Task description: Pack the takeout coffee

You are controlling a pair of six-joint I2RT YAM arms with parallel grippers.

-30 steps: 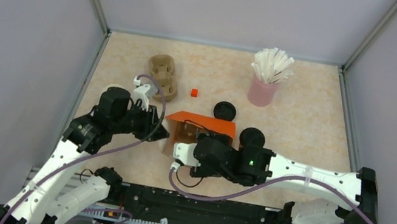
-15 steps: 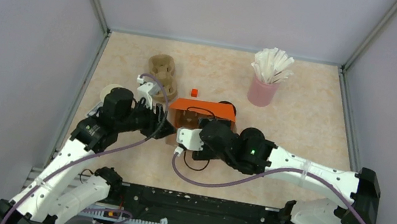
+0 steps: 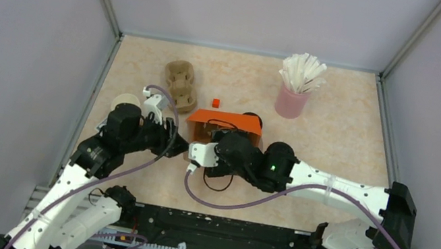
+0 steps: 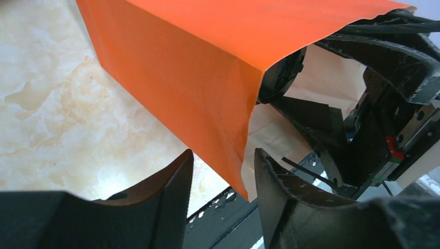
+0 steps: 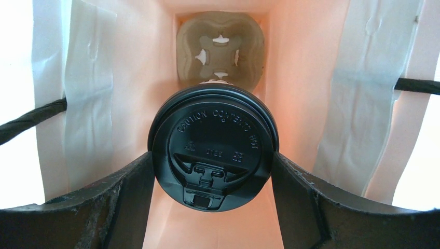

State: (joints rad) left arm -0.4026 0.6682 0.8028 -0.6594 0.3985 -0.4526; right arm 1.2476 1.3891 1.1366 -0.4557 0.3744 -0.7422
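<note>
Left gripper [image 4: 222, 155]: newly parted, straddling orange bag [image 4: 197, 67] rim.
Right gripper [image 5: 212, 155]: clamps takeout coffee [image 5: 212, 137] inside bag; nearly packed.

**Around the Orange Bag**

An orange bag [image 3: 225, 122] stood on the marbled bench [image 3: 338, 138]. Beyond it to the left lay a brown pulp cup carrier [image 3: 181, 83]. Just beyond it sat a small orange cube [image 3: 215, 102]. Beyond it to the right stood a pink cup [image 3: 291, 103] of white straws [image 3: 303, 70]. Left of it showed a cream cup stack [image 3: 124, 101]. At its bottom lay another pulp carrier [image 5: 220, 49].
</note>
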